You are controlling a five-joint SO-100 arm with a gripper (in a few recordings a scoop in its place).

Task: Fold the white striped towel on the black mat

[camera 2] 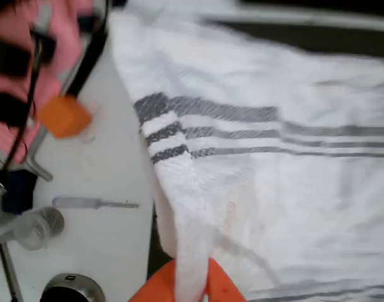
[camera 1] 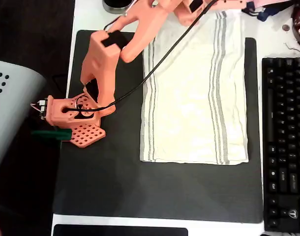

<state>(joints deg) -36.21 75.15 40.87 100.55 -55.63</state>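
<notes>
At the bottom edge of the wrist view the gripper (camera 2: 191,286) had its orange fingers (camera 2: 155,286) pinched on a raised edge of the towel (camera 1: 194,93), which lay centre-right on the mat (camera 1: 110,187) overhead; judged mid-first-fold, next drawing it across.

1. The overhead view was evenly and brightly lit, with faint shadows; the white striped towel (camera 1: 194,93) looked slightly washed out against the black mat (camera 1: 115,187).
2. The wrist view was soft and smeared with blur; the towel's stripes and table clutter lacked sharp edges.
</notes>
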